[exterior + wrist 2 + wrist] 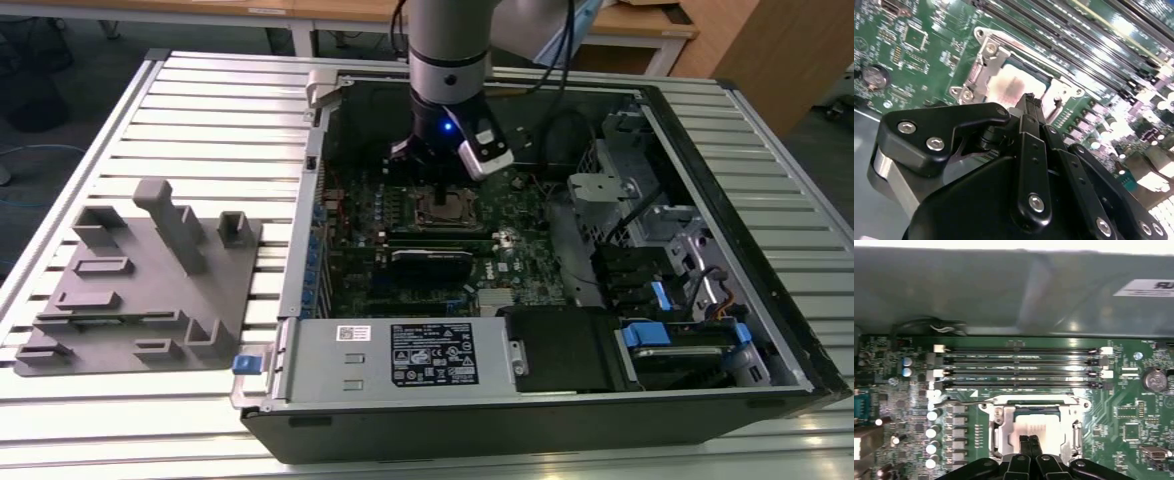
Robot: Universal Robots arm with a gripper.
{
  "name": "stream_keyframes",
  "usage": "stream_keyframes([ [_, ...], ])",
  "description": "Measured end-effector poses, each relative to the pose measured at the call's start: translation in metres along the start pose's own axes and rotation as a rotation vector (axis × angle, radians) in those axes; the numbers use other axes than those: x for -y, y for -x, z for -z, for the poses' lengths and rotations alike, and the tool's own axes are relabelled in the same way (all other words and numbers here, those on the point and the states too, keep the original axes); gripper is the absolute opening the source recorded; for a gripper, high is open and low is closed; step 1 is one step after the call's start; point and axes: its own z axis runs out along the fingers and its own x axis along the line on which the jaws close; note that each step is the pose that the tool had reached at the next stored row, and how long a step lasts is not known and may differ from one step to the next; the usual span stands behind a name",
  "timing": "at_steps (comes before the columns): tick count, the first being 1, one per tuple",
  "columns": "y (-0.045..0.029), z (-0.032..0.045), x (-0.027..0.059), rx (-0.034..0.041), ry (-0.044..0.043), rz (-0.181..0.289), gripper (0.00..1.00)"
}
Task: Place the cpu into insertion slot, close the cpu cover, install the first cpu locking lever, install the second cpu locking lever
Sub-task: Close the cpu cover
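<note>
The cpu (1043,425) lies in the insertion slot (445,211) on the green board inside the open computer case. Its dull silver top (1010,84) shows through the window of the cpu cover (1003,431), which lies flat over the socket. A thin metal locking lever (961,402) runs along the socket's side nearest the memory slots. My gripper (1029,441) hangs just above the chip's middle with its two black fingers pressed together, shut, and nothing between them. In the second wrist view the gripper (1029,99) ends just over the chip, and the exterior view has the gripper (442,190) straight above the socket.
Several long black memory slots (1019,367) lie beside the socket, with the case's metal wall (1004,290) behind them. A coin battery (1154,380) sits on the board. A power supply (400,352) and drive bays (667,335) fill the case's near side. A grey fixture (134,280) stands on the table.
</note>
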Motion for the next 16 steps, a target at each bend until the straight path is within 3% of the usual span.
stream_keyframes([
  [10, 0.0073, -0.0022, 0.0000, 0.0020, -0.0033, -0.046, 0.11],
  [16, 0.0075, -0.0017, 0.0000, 0.0018, -0.0039, -0.048, 0.11],
])
